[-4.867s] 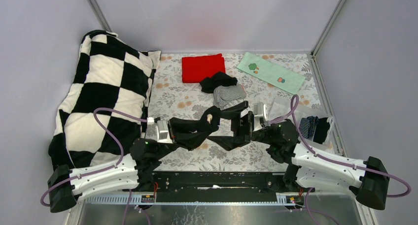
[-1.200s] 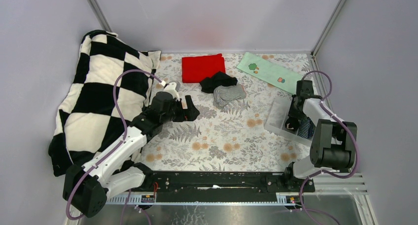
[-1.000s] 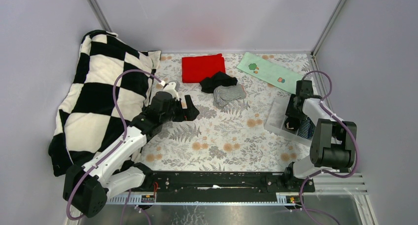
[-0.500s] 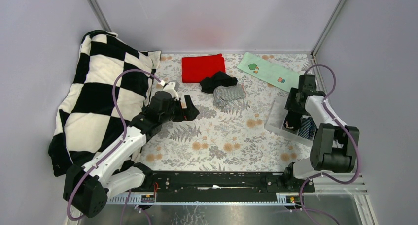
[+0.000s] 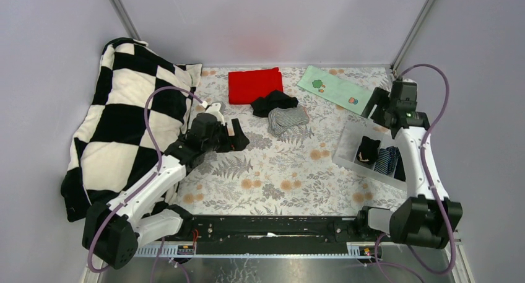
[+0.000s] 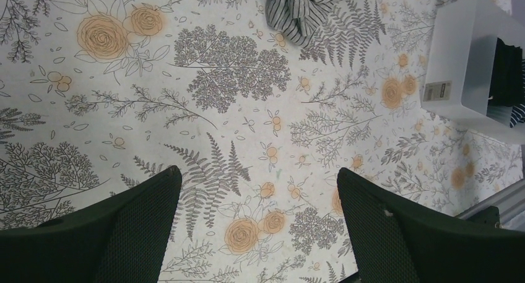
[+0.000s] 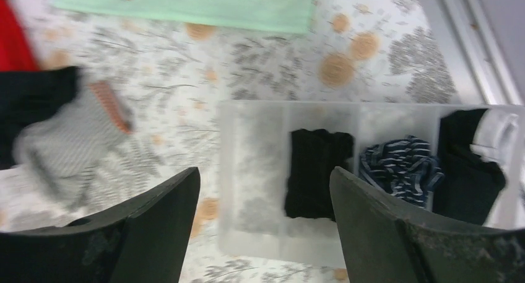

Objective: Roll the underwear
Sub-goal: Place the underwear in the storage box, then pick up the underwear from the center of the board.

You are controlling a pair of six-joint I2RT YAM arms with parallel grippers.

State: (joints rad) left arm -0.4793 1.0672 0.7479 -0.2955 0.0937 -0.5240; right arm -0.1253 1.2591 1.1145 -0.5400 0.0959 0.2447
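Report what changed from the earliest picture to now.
The black underwear both arms held up front now lies in the clear bin. The right end effector let it go and pulled away, open; the left end effector swung back left, open and empty. The red cloth, green cloth and the remaining pile stayed put.

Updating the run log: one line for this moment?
left gripper: open, empty | right gripper: open, empty, above bin | black underwear roll: in bin | grey striped underwear: unrolled
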